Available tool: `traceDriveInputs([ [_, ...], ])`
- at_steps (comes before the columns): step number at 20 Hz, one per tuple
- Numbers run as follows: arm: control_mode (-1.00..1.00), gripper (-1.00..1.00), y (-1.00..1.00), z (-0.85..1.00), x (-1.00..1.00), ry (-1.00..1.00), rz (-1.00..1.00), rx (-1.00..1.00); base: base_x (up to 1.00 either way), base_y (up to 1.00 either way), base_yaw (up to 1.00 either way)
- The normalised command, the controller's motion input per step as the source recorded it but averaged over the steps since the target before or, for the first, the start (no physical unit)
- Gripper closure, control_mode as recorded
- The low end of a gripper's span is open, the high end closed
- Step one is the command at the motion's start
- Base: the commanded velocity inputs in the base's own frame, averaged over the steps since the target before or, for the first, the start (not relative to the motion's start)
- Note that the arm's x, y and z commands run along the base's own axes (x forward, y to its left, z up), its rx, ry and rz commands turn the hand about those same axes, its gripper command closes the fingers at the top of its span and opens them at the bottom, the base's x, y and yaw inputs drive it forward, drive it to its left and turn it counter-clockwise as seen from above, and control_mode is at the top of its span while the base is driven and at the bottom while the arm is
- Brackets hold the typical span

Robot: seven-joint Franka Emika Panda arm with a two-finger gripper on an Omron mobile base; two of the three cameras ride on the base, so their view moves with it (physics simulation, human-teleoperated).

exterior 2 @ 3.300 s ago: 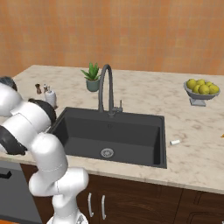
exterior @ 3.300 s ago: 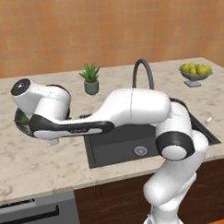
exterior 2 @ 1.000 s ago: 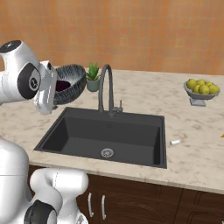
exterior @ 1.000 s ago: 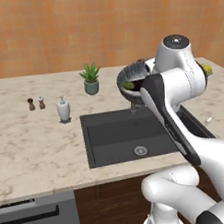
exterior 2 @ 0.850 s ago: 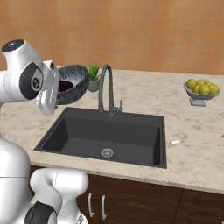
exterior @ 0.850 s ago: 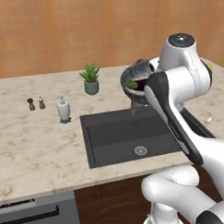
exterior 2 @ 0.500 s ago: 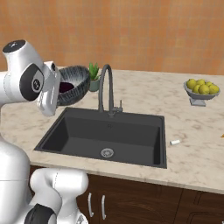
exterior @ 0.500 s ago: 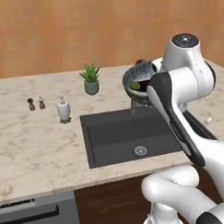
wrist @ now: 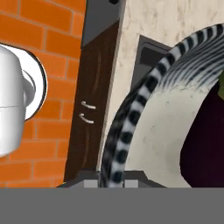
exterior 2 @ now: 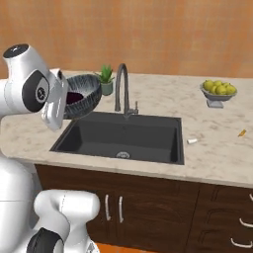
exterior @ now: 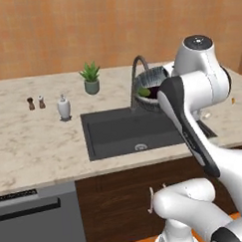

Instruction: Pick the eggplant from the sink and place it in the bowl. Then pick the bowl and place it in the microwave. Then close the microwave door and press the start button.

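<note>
We carry the bowl [exterior 2: 83, 95] above the sink [exterior 2: 123, 136], beside the tap [exterior 2: 123, 86]; the eggplant [exterior: 150, 90] lies inside it, so the first step is judged complete. The claw [wrist: 113, 178] is clamped on the bowl's rim, which passes between its tips in the hand view; a rim grip leaves the interior free for the load. The bowl hangs tilted, hence the eggplant rests against the lower wall. We judge the transfer to the microwave as the step in hand; excess tilt could spill the eggplant onto the worktop [exterior 2: 217, 143].
</note>
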Motion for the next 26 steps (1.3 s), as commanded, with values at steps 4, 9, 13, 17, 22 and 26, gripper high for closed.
traceDriveInputs([
  [4, 1.0, 1.0, 0.0, 0.0, 0.0, 0.0, 0.0, 0.0, -0.31, 0.02, -0.45],
  [9, 1.0, 1.0, 0.0, 0.0, 0.0, 0.0, 0.0, 0.0, -0.22, 0.04, -0.67],
  [13, 1.0, 1.0, 0.0, 0.0, 0.0, 0.0, 0.0, 0.0, -0.16, 0.01, -0.65],
  [17, 1.0, 1.0, 0.0, 0.0, 0.0, 0.0, 0.0, 0.0, -0.01, 0.01, -0.66],
  [22, 1.0, 1.0, 0.0, 0.0, 0.0, 0.0, 0.0, 0.0, 0.12, -0.06, -0.69],
  [26, 1.0, 1.0, 0.0, 0.0, 0.0, 0.0, 0.0, 0.0, 0.24, -0.26, -0.65],
])
